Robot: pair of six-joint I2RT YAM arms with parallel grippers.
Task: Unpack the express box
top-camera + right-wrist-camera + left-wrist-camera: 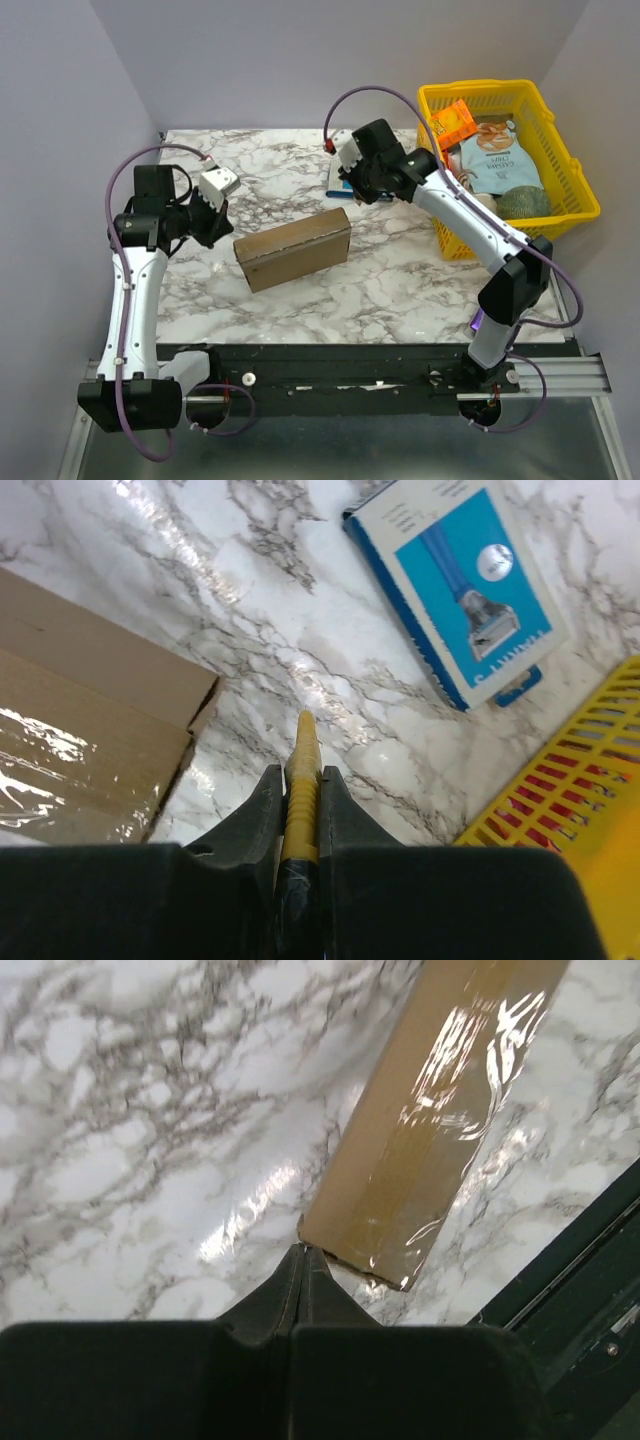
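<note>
Right pincer (pixel 300 776) clamps a half-hidden yellow tool (pixel 304 736); left pincer (pixel 303 1252) sits closed, empty, beside express box (pixel 430 1110).

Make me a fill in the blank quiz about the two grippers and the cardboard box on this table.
1. The right gripper is shut on a thin ___ tool.
2. The left gripper is ___ and empty, its tip at a corner of the express box.
3. The express box's lid is ___, with clear tape across it.
Missing words: yellow; shut; closed.
</note>
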